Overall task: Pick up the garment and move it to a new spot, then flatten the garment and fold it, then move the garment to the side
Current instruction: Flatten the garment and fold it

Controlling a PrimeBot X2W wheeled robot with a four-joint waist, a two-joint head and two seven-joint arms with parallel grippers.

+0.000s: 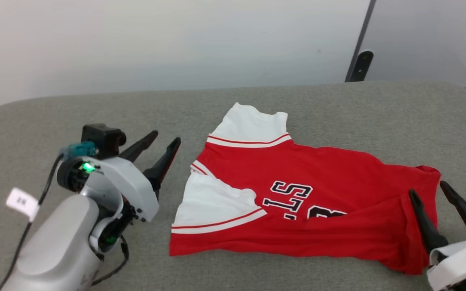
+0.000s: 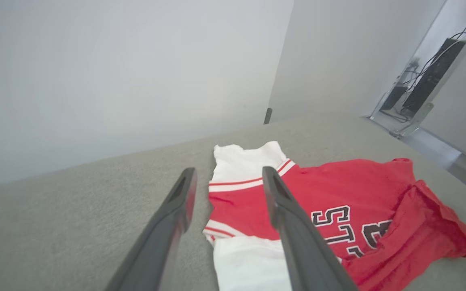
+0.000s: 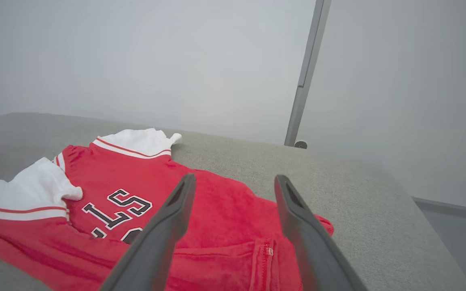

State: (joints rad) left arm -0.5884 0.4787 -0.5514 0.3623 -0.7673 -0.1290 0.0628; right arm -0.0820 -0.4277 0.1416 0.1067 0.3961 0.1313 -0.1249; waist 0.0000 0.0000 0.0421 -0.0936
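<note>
The garment [image 1: 318, 194] is a red shirt with white striped sleeves and black lettering, lying partly folded on the grey table [image 1: 257, 101]; its near half is turned over onto the print. My left gripper [image 1: 164, 140] hovers open just left of the sleeves, holding nothing. The left wrist view has the garment [image 2: 338, 194] lying past the open left gripper [image 2: 229, 178]. My right gripper [image 1: 427, 188] stands open at the garment's right hem, one finger over the cloth, nothing between them. In the right wrist view the garment [image 3: 225, 210] lies below my open right gripper [image 3: 235, 180].
A pale wall rises behind the table. A dark strip runs up it right of centre. Bare grey surface lies to the left, behind and to the right of the shirt. Cables and dark equipment [image 2: 427, 81] sit beyond the table.
</note>
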